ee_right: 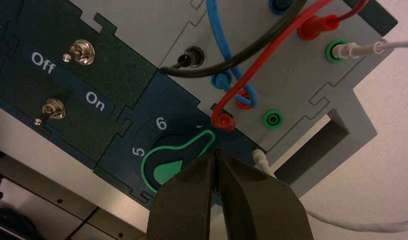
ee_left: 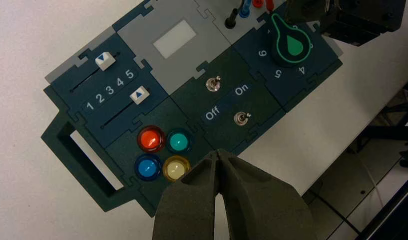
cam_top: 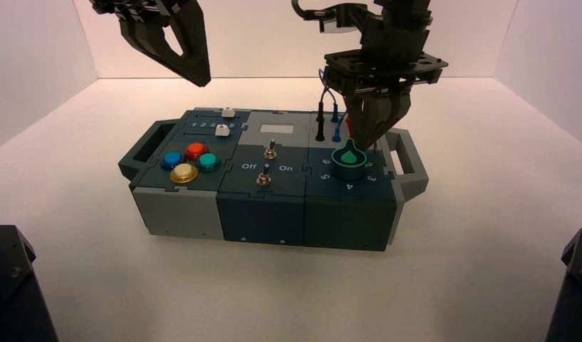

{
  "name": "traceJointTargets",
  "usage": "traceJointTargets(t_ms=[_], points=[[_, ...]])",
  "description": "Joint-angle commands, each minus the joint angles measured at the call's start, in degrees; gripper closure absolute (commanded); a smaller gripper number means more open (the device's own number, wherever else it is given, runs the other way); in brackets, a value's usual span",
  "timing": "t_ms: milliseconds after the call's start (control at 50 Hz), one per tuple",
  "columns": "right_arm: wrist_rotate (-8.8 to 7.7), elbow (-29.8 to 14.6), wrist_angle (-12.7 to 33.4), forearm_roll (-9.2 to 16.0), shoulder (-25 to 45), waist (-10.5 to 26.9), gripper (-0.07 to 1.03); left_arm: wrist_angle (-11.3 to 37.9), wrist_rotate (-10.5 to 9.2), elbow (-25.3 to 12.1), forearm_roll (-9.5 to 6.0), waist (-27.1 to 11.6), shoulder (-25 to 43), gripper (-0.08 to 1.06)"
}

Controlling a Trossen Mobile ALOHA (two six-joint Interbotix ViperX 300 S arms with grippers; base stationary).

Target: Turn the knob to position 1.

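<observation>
The knob [cam_top: 349,158] is black with a green-outlined teardrop pointer and sits on the box's right end; it also shows in both wrist views [ee_left: 290,42] [ee_right: 174,162]. Its pointer aims toward the box's back edge, past the 6 [ee_right: 161,123]. A small white mark [ee_right: 199,126] beside the pointer's tip looks like position 1, but I cannot read it plainly. My right gripper [cam_top: 368,142] [ee_right: 215,152] is shut, its tips right at the pointer's tip, with nothing between them. My left gripper [cam_top: 200,77] [ee_left: 219,152] hangs shut, high above the box's left end.
Behind the knob, black, blue and red wires [ee_right: 251,50] plug into the grey panel, close to my right gripper. Two metal toggle switches [ee_left: 213,84] stand mid-box. Coloured push-buttons [ee_left: 151,139] and two white sliders [ee_left: 105,60] fill the left end. The box has handles [cam_top: 410,160].
</observation>
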Motion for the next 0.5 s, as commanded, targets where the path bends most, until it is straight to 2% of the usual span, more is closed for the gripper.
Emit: traceJointTargets(t_ms=[20, 340, 500], points=[[0.09, -1.6, -0.1, -0.3, -0.5, -0.2, 0.99, -0.2, 0.09, -1.4, 0.18, 0.2, -0.3, 1.01], [0.18, -1.0, 0.5, -0.4, -0.8, -0.2, 0.99, -0.2, 0.09, -1.3, 0.18, 0.2, -0.3, 1.01], [0.18, 0.3, 0.9, -1.2, -3.2, -0.2, 0.99, -0.1, 0.09, -1.3, 0.79, 0.1, -0.7, 1.01]])
